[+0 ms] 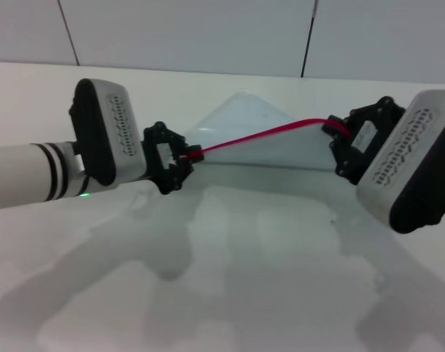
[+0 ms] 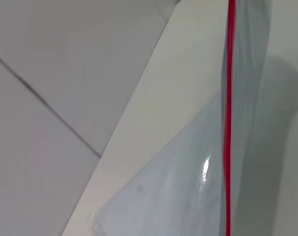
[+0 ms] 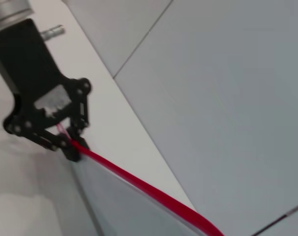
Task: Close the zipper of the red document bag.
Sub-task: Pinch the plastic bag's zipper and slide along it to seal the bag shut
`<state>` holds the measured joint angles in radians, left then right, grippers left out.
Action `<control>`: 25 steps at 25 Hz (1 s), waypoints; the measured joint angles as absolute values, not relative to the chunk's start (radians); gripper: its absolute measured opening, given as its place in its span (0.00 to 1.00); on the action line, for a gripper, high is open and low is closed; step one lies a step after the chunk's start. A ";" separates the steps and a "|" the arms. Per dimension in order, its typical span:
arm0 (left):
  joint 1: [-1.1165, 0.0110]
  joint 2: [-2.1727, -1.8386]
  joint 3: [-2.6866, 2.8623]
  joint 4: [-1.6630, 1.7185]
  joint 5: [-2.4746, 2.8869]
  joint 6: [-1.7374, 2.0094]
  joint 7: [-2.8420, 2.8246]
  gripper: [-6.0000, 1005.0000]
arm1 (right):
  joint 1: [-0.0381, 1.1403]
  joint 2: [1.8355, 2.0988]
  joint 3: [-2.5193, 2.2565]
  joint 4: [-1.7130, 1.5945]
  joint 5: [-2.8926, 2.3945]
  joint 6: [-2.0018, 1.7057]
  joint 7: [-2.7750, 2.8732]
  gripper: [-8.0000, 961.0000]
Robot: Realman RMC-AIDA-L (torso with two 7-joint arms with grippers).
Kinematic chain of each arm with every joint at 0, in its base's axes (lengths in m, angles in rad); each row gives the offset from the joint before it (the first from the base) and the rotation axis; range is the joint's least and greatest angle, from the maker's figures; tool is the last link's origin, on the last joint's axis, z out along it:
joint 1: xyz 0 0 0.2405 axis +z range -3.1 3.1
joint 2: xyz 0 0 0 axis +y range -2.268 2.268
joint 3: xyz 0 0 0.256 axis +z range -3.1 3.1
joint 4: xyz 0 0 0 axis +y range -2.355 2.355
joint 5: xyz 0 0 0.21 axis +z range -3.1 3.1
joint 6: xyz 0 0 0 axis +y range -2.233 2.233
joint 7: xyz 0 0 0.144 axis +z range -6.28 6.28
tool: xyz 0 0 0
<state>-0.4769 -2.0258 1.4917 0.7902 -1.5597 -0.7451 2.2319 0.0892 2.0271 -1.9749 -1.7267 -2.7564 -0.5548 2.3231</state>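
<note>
Pale grey wall panels with dark seams back the glossy white table (image 1: 229, 249) I am working over. On my head view the red document bag (image 1: 259, 139), a flat pouch of translucent blue-grey plastic, is lifted off the table and hangs stretched between my two arms. Its zipper (image 1: 266, 133), a thin bright red strip along the upper long edge, runs taut from one gripper to the other. My left gripper (image 1: 185, 158) is pinched closed on the left end of that red strip, where a small red piece shows between the black fingers. My right gripper (image 1: 341, 136) is closed on the other end of the strip. From the right wrist camera I see the left gripper (image 3: 70, 142) clamping the zipper (image 3: 139, 184) at the bag's corner.
</note>
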 joint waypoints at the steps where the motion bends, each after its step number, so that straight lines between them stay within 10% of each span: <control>1: -0.473 -2.026 1.474 0.778 -1.560 -0.745 2.244 0.09 | 0.085 2.027 -1.969 -1.731 -2.756 -0.555 2.323 0.11; 25: -0.428 -2.028 1.393 0.753 -1.562 -0.720 2.272 0.09 | 0.063 2.028 -1.909 -1.723 -2.744 -0.534 2.320 0.12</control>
<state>-0.4281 -2.0282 1.3928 0.7527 -1.5620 -0.7198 2.2718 0.0628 2.0279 -1.9091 -1.7232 -2.7442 -0.5335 2.3202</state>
